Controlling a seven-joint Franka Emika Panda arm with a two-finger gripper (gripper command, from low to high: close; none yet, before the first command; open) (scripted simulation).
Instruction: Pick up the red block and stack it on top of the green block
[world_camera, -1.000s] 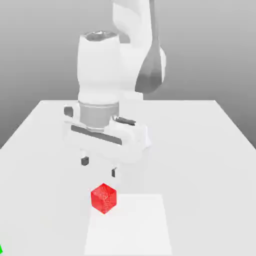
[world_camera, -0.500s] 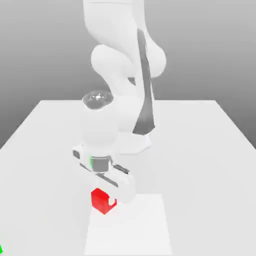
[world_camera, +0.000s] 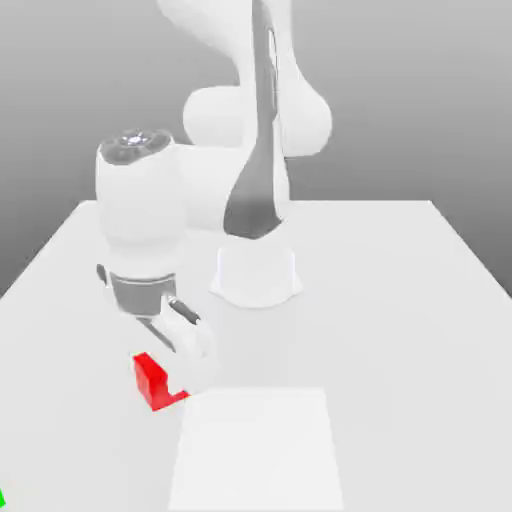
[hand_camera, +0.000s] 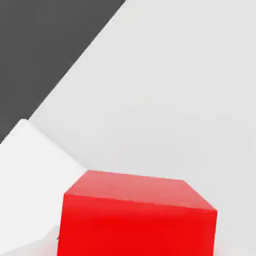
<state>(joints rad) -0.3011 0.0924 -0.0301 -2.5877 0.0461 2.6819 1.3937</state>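
Note:
The red block (world_camera: 150, 379) hangs between the fingers of my gripper (world_camera: 166, 386), which is shut on it just above the white table (world_camera: 400, 300), left of centre in the exterior view. The white hand slants down onto the block from above and covers part of it. In the hand view the red block (hand_camera: 137, 217) looms very close, its top face and one side showing. The green block (world_camera: 2, 498) is a small green sliver at the bottom corner on the exterior view's left, well apart from the gripper.
The arm's round white base (world_camera: 255, 276) stands at the middle of the table, behind the gripper. A lighter square patch (world_camera: 258, 450) lies on the table's near side, to the right of the red block.
The gripper came down over the red block and shut on it. It has since carried the block toward the exterior view's left, off the spot by the light patch.

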